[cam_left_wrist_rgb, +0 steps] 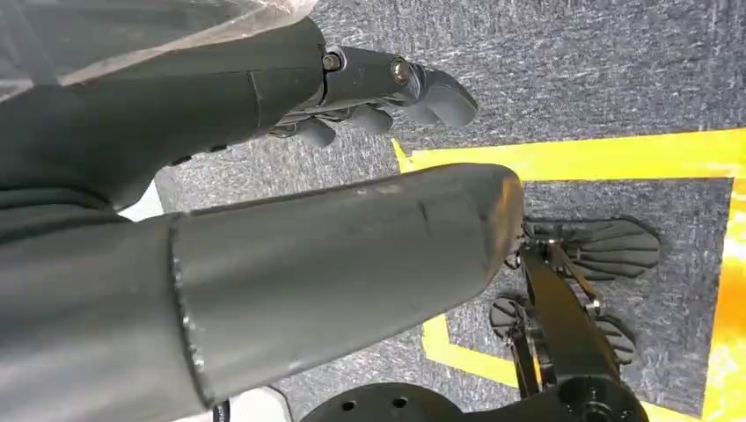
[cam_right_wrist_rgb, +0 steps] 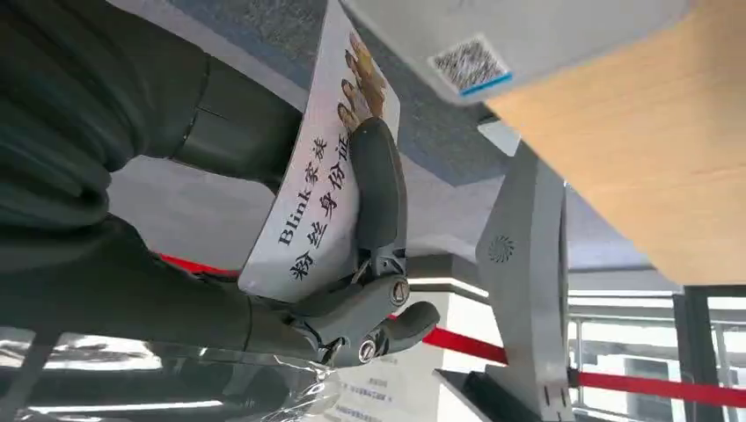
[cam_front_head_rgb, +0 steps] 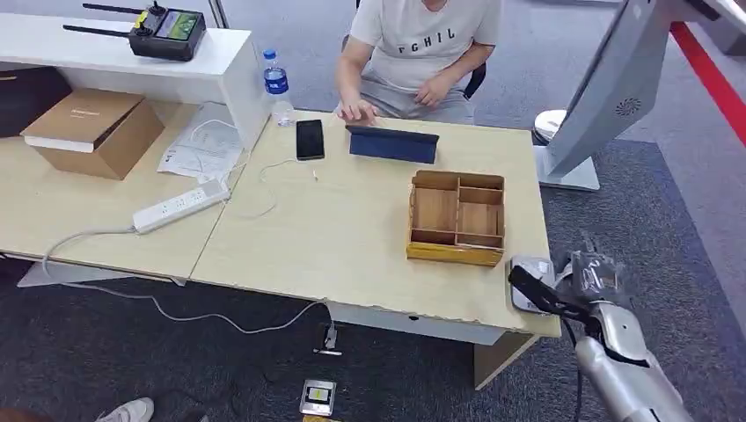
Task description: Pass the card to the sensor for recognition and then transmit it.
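Tabletop [cam_front_head_rgb: 334, 237] was pale wood-grain laminate, matt, smooth. Compartment box [cam_front_head_rgb: 457, 217] was bare light wood, unvarnished look. Cardboard carton [cam_front_head_rgb: 95, 130] was plain brown, matt. Phone [cam_front_head_rgb: 309, 139] had glossy black face. Water bottle [cam_front_head_rgb: 276, 85] was clear plastic. Floor carpet [cam_front_head_rgb: 106, 352] was dark grey, rough weave. Card [cam_right_wrist_rgb: 321, 180] was glossy printed stock, slightly bowed. Right hand [cam_right_wrist_rgb: 264, 264] showed dark matt plastic fingers [cam_right_wrist_rgb: 378, 189]. Left hand [cam_left_wrist_rgb: 264, 202] looked smooth grey plastic.

Right arm [cam_front_head_rgb: 626, 369]: silver casing showing a black seam band and a thin black cable trailing alongside. Right hand [cam_front_head_rgb: 563, 294]: dark grey fingers [cam_right_wrist_rgb: 376, 189] showing bright pivot screws, clear plastic film covering the wrist. Left hand [cam_left_wrist_rgb: 290, 202]: thick grey thumb, darker fingers.
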{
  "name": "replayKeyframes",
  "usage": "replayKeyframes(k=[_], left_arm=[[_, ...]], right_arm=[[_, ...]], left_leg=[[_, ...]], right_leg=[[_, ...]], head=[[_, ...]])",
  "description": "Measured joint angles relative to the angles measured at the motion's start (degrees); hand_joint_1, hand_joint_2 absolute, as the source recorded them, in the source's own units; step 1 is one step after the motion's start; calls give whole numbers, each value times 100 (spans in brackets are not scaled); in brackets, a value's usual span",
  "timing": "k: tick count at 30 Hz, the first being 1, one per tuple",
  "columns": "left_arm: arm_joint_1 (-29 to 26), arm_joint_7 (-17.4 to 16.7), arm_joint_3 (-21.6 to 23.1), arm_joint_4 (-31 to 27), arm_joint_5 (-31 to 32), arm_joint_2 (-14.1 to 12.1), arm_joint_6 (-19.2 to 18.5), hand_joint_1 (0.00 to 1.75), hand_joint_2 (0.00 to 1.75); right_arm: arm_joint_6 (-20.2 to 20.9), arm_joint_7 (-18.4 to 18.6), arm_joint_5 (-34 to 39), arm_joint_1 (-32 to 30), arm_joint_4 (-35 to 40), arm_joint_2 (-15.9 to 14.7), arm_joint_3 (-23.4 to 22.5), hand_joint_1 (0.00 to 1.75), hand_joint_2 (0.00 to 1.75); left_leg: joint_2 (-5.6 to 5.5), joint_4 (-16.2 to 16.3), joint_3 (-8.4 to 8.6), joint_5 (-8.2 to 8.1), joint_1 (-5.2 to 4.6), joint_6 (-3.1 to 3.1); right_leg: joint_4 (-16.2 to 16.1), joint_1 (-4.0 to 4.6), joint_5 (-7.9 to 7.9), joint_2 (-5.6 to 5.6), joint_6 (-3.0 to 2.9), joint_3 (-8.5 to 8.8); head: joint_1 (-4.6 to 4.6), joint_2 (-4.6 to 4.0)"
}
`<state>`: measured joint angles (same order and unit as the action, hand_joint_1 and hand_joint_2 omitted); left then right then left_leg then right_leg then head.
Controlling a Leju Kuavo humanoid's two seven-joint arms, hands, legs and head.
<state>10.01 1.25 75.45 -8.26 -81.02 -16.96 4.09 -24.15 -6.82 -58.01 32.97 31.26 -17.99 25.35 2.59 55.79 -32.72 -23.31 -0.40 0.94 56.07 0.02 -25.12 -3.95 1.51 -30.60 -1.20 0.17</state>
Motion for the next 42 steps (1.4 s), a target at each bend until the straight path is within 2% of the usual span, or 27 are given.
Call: replayKeyframes(k=[10,21,30,35,42], left_arm=[[-1,0,0,0,-4,0,2,0,0],[-2,-57,0,0,-74,0,28,0,0],[-6,-79,-9,-2,-122,26,74,0,0],[-4,-221,-9,0,-131,28,92,0,0],[-3,-223,-9,0,-81,26,90,0,0]], right_arm=[[96,-20,-50,-157,483,55,-4,175,175],[466,70,-41,-450,1093,181,-2,175,175],[1034,234,59,-697,1864,260,42,175,175],[924,277,120,-796,1947,264,85,175,175],[666,164,225,-790,1768,234,90,175,175]], left_leg=[[0,0,0,0,-1,0],[0,0,0,0,1,0],[0,0,1,0,0,0],[0,0,1,0,0,0],[0,1,1,0,0,0]], right_leg=[[0,0,0,0,0,1],[0,0,0,0,0,0],[-1,0,0,0,0,0],[-2,-1,0,0,0,0],[-2,-1,0,0,0,0]], head=[[0,0],[0,0],[0,0],[0,0],[0,0]])
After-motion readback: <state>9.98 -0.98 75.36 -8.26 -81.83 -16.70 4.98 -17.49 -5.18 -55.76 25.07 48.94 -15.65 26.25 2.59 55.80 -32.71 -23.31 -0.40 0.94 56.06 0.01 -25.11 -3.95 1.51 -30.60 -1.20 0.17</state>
